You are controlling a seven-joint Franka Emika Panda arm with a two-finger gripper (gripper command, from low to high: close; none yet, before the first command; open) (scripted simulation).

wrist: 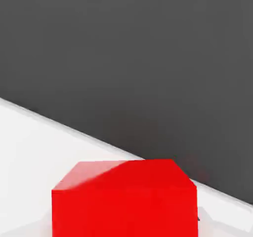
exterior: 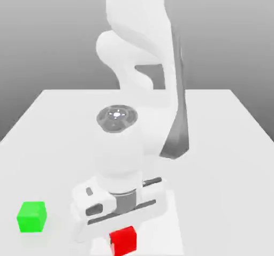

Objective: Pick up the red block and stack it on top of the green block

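From where I stood, the white pincer [exterior: 123,238] hung over the near part of the pale, flat desk [exterior: 214,196], with the solid red cube-shaped block [exterior: 124,241] just under the hand. I could not tell whether it gripped the block or stood apart from it. The bright green cube-shaped block [exterior: 32,217] sat on the desk, well apart, toward the exterior view's left.

white table [exterior: 214,196] under green block [exterior: 32,216]
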